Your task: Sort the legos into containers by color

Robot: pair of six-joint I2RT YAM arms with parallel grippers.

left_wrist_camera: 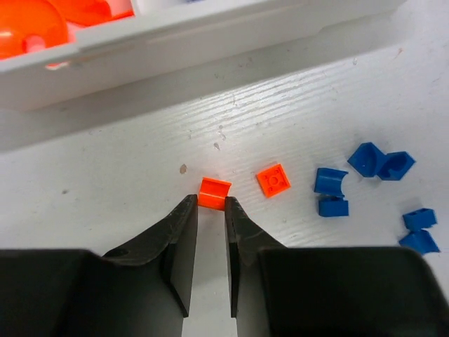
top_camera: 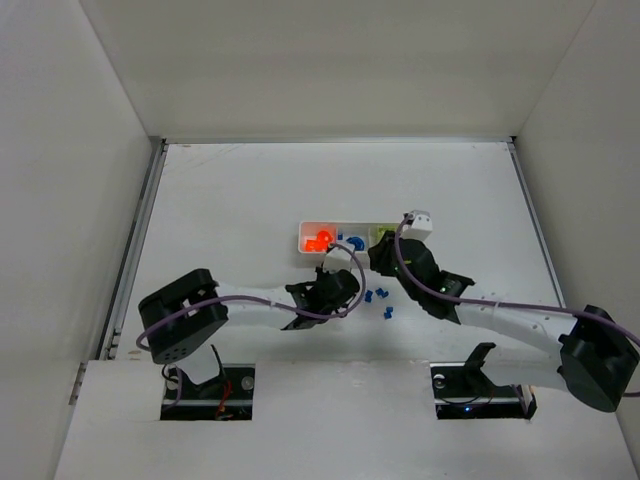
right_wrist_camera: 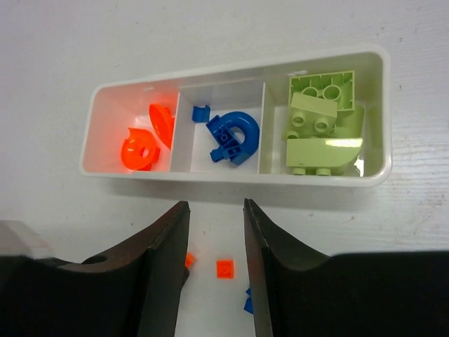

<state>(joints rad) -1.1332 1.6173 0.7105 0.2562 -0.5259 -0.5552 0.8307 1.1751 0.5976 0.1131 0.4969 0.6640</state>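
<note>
My left gripper (left_wrist_camera: 211,202) is low on the table, its tips pinched on the two sides of a small orange curved lego (left_wrist_camera: 212,192). An orange flat square lego (left_wrist_camera: 273,180) lies just right of it. Several loose dark-blue legos (left_wrist_camera: 330,181) lie further right. The white tray (right_wrist_camera: 231,181) holds orange pieces (right_wrist_camera: 140,151) in its left container, blue ones (right_wrist_camera: 235,133) in the middle and lime-green ones (right_wrist_camera: 323,133) on the right. My right gripper (right_wrist_camera: 216,205) hovers open in front of the tray, nothing between its fingers, above the orange square (right_wrist_camera: 224,268).
From above, both arms meet just in front of the tray (top_camera: 305,256). The left gripper (top_camera: 345,280) is beside the right gripper (top_camera: 378,255). Blue bricks (top_camera: 381,294) lie scattered between them. White walls enclose the table on three sides.
</note>
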